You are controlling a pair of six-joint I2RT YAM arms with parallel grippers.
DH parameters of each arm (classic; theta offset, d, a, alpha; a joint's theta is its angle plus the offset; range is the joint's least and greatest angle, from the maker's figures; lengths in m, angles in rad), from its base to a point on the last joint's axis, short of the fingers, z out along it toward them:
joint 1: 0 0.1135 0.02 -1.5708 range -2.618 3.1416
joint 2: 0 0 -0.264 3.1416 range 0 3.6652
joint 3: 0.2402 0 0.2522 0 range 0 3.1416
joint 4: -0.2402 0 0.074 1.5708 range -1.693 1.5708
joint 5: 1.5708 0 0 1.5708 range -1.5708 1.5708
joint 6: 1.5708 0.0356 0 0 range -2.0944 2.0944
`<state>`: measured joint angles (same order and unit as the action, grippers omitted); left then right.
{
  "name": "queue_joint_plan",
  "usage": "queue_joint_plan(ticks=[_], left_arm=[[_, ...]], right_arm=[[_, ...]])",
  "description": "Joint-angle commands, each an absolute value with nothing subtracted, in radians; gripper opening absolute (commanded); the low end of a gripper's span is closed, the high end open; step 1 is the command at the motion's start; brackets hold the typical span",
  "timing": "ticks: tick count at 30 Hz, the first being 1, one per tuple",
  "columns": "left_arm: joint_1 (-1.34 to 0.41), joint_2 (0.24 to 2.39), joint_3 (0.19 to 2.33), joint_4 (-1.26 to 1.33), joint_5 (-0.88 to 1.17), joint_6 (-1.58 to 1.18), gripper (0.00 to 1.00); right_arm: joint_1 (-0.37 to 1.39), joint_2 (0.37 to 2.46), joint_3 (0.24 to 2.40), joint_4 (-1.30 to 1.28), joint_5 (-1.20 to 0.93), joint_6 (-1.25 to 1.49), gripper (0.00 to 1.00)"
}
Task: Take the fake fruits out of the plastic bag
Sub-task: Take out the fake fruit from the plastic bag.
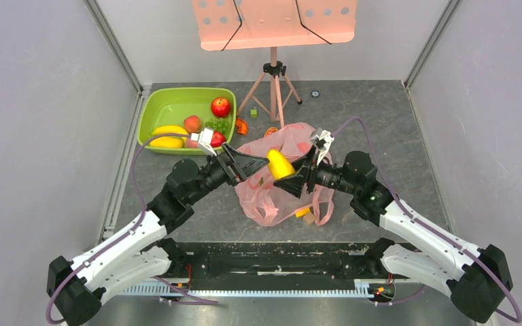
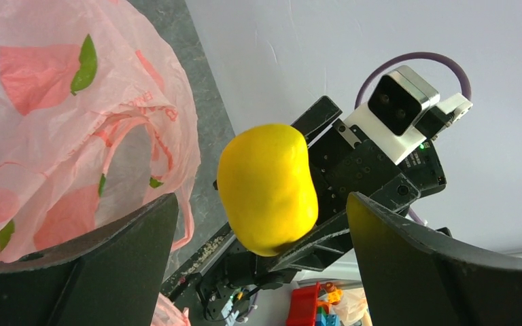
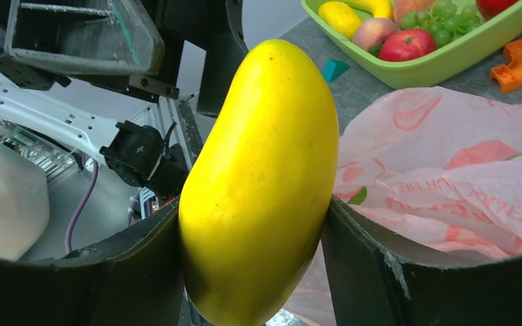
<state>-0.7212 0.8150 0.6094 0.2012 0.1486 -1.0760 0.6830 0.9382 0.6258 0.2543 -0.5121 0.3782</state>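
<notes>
The yellow mango is grasped by the right claw at the centre of the top view, above the pink plastic bag, which is spread on the desk. The left claw is fully released just beside the mango. More fake fruits are seen in the green basin at the upper left.

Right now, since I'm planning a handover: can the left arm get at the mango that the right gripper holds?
Probably yes: the left gripper is open and faces the mango, nothing between them; the right gripper clamps only its sides.
</notes>
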Motion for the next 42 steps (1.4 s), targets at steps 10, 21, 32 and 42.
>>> queue_joint_plan(ticks=[10, 21, 32, 42], left_arm=[[-0.819, 0.905, 0.63, 0.341, 0.063, -1.104, 0.99], [-0.854, 0.936, 0.646, 0.346, 0.06, -1.115, 0.83], [-0.87, 0.967, 0.649, 0.346, 0.067, -1.146, 0.48], [-0.873, 0.938, 0.671, 0.269, 0.011, -1.106, 0.27]], right_arm=[[0.717, 0.977, 0.64, 0.367, -0.582, 0.426, 0.47], [0.726, 0.992, 0.64, 0.39, -0.575, 0.431, 0.47], [0.73, 0.995, 0.632, 0.369, -0.557, 0.411, 0.49], [0.73, 0.974, 0.635, 0.32, -0.535, 0.363, 0.74]])
